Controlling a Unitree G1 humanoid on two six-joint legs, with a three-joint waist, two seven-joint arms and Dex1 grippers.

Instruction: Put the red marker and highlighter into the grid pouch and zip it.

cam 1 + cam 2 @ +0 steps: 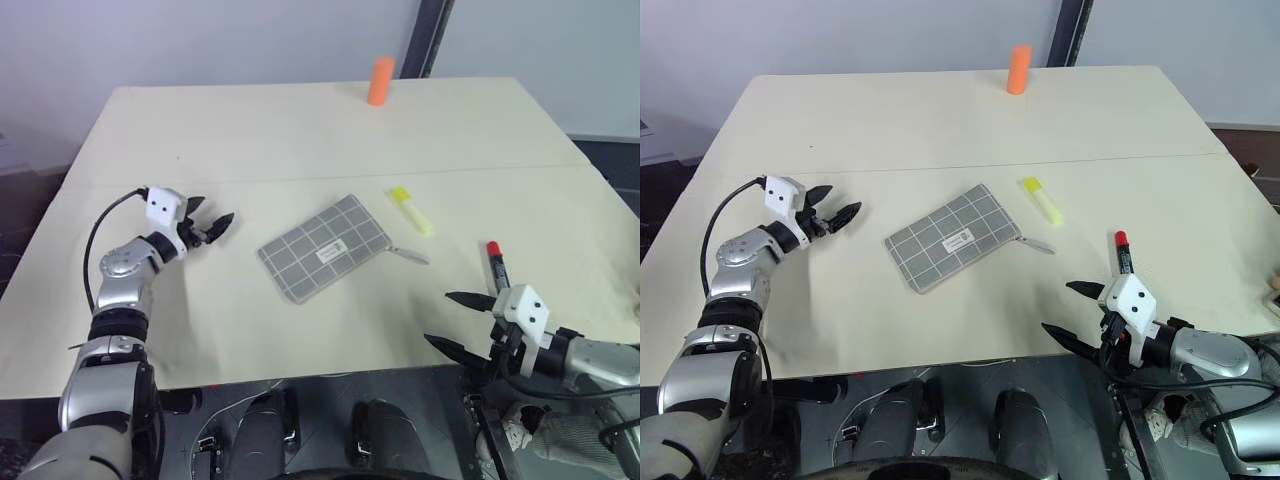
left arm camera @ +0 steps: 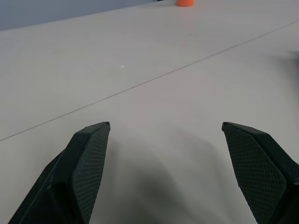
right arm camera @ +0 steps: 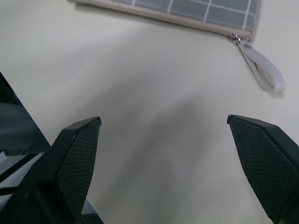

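The left end effector (image 1: 212, 228) hangs over the cream surface (image 1: 300, 130) with its two black fingers spread wide and nothing between them — it points toward the grid pouch (image 1: 325, 247), which lies flat on the surface a little way beyond its fingertips, not touching them. The pouch is set at an angle, its white label facing up and its zip pull (image 1: 409, 255) trailing from the corner farthest from the left end effector.

The right end effector (image 1: 455, 322) sits at the near edge of the surface, fingers likewise spread wide and empty. The red marker (image 1: 496, 264) lies beside the base of its upper finger, red cap pointing away from it, close but apart. In the right wrist view the pouch's zipped edge (image 3: 177, 18) and the pale zip pull (image 3: 261, 70) lie ahead of the open fingers, with bare surface between them.

The highlighter (image 1: 411, 211) rests on the surface beyond the pouch's zip end, between the pouch and the marker, well apart from both end effectors. An orange cylinder (image 1: 381, 81) stands upright at the far edge — far from either end effector.
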